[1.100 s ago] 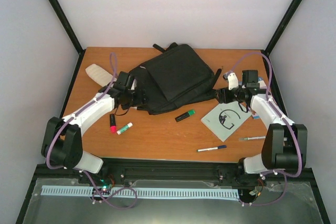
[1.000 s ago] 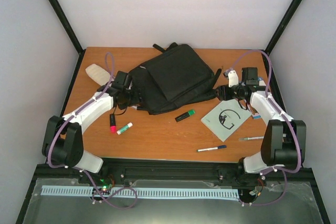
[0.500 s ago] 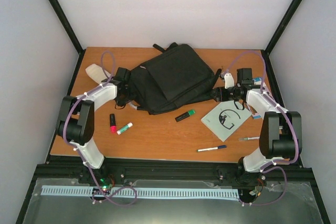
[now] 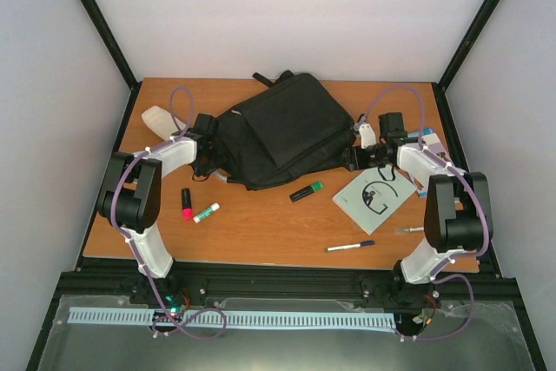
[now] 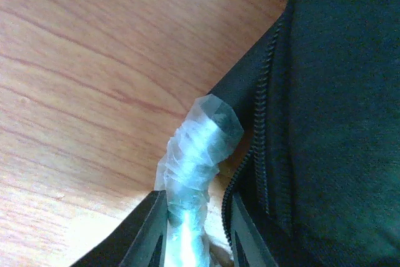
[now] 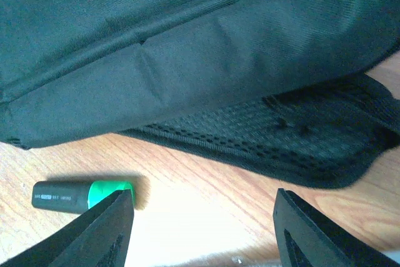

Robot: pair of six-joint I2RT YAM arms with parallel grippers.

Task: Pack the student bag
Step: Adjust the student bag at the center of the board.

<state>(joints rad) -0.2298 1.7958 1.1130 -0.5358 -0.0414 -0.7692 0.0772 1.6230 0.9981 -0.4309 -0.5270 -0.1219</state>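
We find the student bag [image 4: 282, 132] lying flat on the far middle of the table [image 4: 261, 232], between the two arms. At its left edge the silvery-grey handle [image 5: 199, 148] juts out over the wood beside a zip line. The left gripper [image 5: 195, 199] sits at that edge with its jaws closed in on the handle from both sides, touching it. In the top view the left gripper [image 4: 211, 160] meets the bag's left side.

The right gripper [image 4: 352, 158] is at the bag's right edge. Its wrist view shows the right gripper [image 6: 203, 195] with jaws spread wide, holding nothing, low over bare wood, just short of a black mesh strap.

A green highlighter [image 6: 81, 195] lies near the bag's front edge, apart from it. A white booklet [image 4: 375, 195] lies near the right arm.
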